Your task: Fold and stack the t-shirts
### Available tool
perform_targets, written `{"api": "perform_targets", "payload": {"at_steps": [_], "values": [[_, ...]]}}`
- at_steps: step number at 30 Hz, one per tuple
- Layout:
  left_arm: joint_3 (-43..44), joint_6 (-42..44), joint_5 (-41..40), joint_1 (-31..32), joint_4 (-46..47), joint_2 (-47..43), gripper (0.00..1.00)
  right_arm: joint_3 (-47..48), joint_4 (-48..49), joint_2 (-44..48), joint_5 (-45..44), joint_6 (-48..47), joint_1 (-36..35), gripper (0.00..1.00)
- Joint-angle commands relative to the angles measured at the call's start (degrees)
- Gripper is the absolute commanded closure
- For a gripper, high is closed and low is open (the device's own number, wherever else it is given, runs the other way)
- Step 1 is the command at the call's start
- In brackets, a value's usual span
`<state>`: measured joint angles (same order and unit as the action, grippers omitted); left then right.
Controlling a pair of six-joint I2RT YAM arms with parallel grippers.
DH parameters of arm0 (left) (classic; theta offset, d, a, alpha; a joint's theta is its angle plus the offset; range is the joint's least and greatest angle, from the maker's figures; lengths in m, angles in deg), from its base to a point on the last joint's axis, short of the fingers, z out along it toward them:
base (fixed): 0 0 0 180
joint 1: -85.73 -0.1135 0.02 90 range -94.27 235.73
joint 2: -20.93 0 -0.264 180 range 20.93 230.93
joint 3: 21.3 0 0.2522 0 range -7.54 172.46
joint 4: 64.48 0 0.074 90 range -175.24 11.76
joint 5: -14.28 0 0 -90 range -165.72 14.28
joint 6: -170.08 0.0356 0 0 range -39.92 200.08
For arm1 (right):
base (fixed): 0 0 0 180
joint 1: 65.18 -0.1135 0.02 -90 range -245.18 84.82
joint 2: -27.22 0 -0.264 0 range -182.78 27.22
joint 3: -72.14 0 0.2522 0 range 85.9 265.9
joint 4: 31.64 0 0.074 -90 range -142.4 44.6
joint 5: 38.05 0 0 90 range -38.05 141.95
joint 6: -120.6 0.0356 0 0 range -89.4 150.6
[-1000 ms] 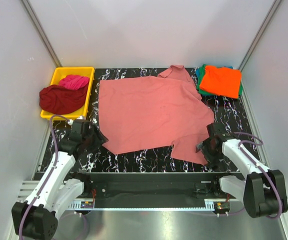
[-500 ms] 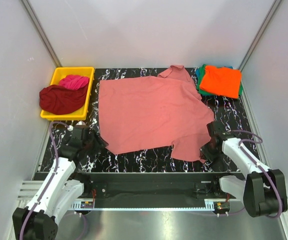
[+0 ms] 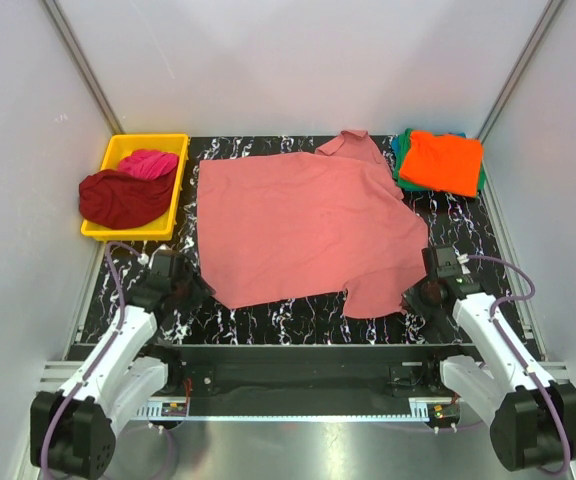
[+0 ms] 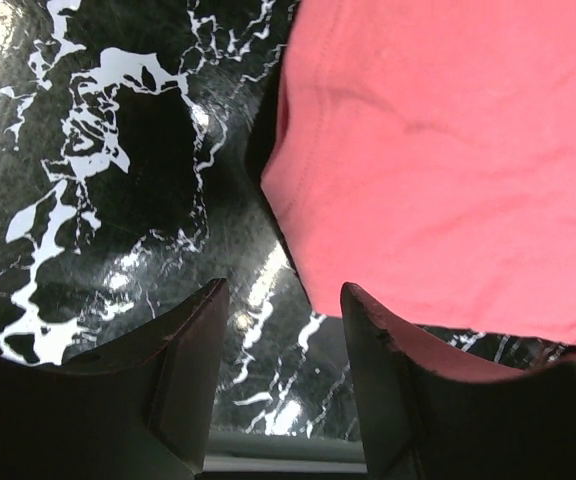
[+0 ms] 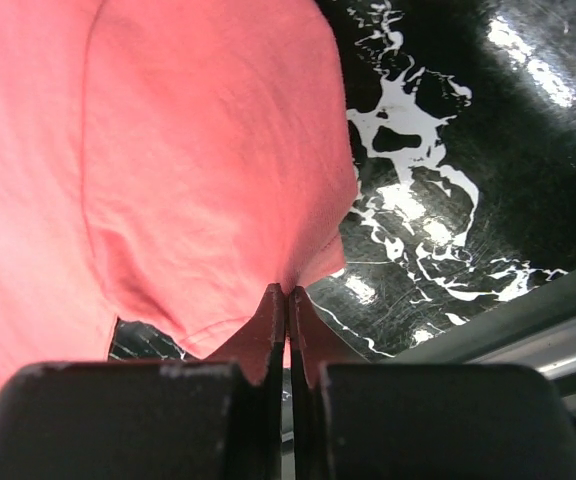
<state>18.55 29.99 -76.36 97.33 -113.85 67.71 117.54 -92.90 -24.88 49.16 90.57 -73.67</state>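
Note:
A salmon-pink t-shirt lies spread flat on the black marbled table. My right gripper is at its near right corner, shut on a pinch of the hem, and the cloth bunches up into the closed jaws. At the shirt's near left corner my left gripper stands open. In the left wrist view bare table shows between its fingers, and the shirt's corner reaches in beside the right fingertip.
A folded orange t-shirt lies on a green one at the back right. A yellow bin at the back left holds a dark red shirt and a magenta one. White walls close in both sides.
My right gripper has shut on the shirt's near right hem and its arm has shifted slightly right. The left gripper's jaws have narrowed a little while it stays near the left corner.

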Motion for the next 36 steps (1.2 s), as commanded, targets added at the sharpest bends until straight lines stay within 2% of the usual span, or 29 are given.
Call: {"api": "perform_targets", "payload": {"at_steps": [1,9,22,23,24,25,27,36], "values": [[-1.91,-0.71,-1.73,0.18,7.65,2.87,0.48,1.06,-0.04,1.47,0.68,-1.51,0.14,1.00],[-3.06,-1.68,-0.23,1.23,16.01,11.04,0.55,0.88,1.63,2.26,0.32,-3.62,0.14,1.00],[-2.79,-3.70,-0.23,5.18,19.71,17.55,0.62,0.53,3.38,1.47,-0.11,-4.59,0.14,1.00],[-2.80,-3.88,-0.32,5.54,19.53,17.38,0.65,0.62,3.21,1.65,-0.20,-4.68,0.14,1.00],[-2.97,-3.97,-0.50,5.80,19.53,17.03,0.82,0.70,3.30,1.82,-0.20,-4.77,0.14,1.00],[-2.88,-3.88,-0.58,6.16,19.53,16.94,0.90,0.71,3.21,2.00,-0.11,-4.77,0.14,1.00],[-2.36,-3.36,-0.32,6.07,17.96,16.33,1.00,0.79,2.86,2.88,0.24,-4.77,0.14,1.00],[4.31,-1.95,-4.63,5.98,-1.11,0.86,1.00,7.46,-7.42,9.11,-0.38,-5.82,0.14,1.00]]}}
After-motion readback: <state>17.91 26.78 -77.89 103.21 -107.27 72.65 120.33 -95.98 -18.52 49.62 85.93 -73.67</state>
